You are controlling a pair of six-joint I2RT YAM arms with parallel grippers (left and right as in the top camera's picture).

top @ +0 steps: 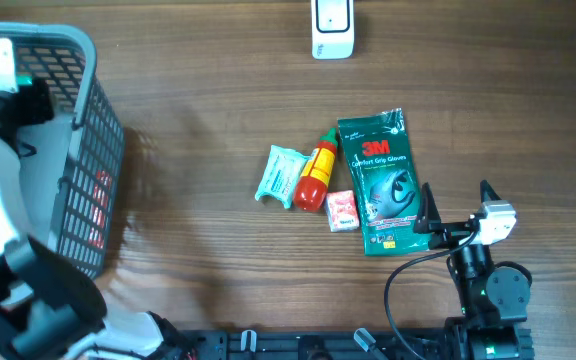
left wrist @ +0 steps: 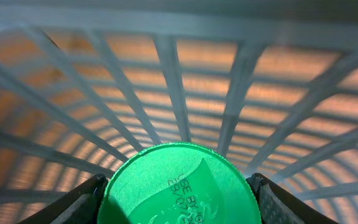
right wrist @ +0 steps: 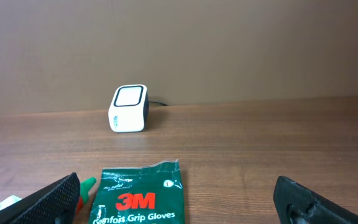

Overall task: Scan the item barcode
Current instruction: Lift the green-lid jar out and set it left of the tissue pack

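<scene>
While my left gripper pinches a green-capped container down inside the basket, the cap faces my camera.
Can't tell its long axis, basket bars right ahead. Right gripper gapes wide by the 3M gloves pack, scanner well apart.

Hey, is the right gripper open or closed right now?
Open. On the right gripper, the fingers stand wide apart in its wrist view, nothing between them.
</scene>
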